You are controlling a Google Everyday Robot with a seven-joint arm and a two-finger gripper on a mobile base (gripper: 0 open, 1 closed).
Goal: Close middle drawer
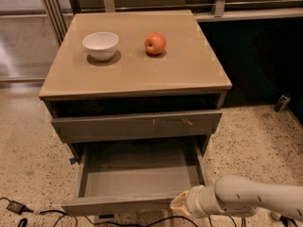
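1. Low on the front of the desk (pixel 199 74), you see the middle drawer (pixel 137 181) pulled well out, its grey box interior open to view.
2. Before the desk, at the right end of that drawer's plain front, your tool (pixel 181 205) sits just beside the front edge. You cannot tell whether it touches the wood.
3. You cannot tell the tool's state. Only its pale tip shows ahead of the white arm (pixel 255 200), which reaches in from the right of the desk's foot.
4. Higher on the desk front, a taller drawer front (pixel 137 126) with pale scratch marks stands nearly closed, with a dark gap between it and the desk top.
5. On the desk top, a white bowl (pixel 100 45) stands towards the left and a red apple (pixel 155 43) near the middle, apart from each other.
6. By the desk's front left corner, dark cables (pixel 14 207) lie on the speckled floor (pixel 28 150).
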